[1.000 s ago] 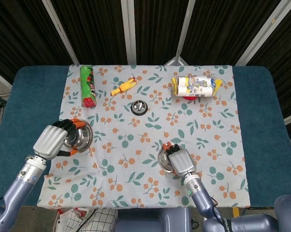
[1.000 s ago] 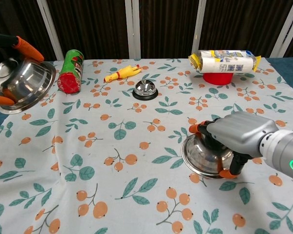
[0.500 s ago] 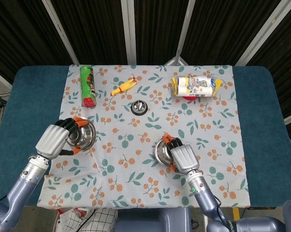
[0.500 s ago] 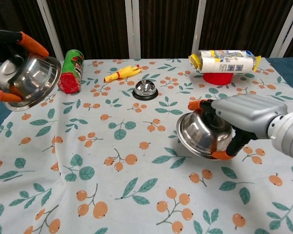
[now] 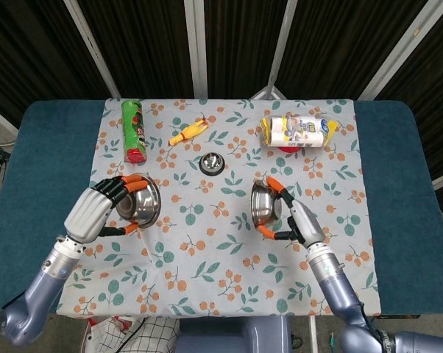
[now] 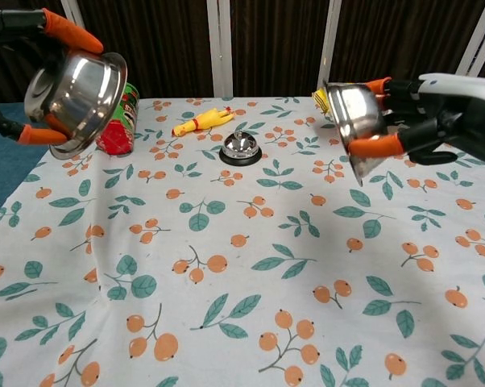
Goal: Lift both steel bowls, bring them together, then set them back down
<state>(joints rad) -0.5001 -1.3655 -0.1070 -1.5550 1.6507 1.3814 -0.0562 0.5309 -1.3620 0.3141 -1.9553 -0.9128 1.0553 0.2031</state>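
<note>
My left hand (image 5: 96, 212) grips one steel bowl (image 5: 140, 204) (image 6: 77, 93) off the cloth at the left, tipped on its side with the rim facing right. My right hand (image 5: 301, 222) (image 6: 436, 113) holds the other steel bowl (image 5: 263, 205) (image 6: 351, 121) in the air right of centre, tipped with its rim toward the left bowl. The two bowls are well apart, with a wide gap between them. Orange fingertips wrap both rims.
On the floral cloth (image 5: 229, 243) lie a green chip can (image 5: 134, 131), a yellow rubber chicken (image 5: 188, 133), a desk bell (image 5: 212, 162) (image 6: 240, 147) at centre back, and a wrapped packet (image 5: 295, 131) on a red cup at back right.
Both hands have raised their bowls, and the left hand has moved inward. The right bowl left the cloth and rose high, tipping on its side. The left bowl shifted right and tilted more.
</note>
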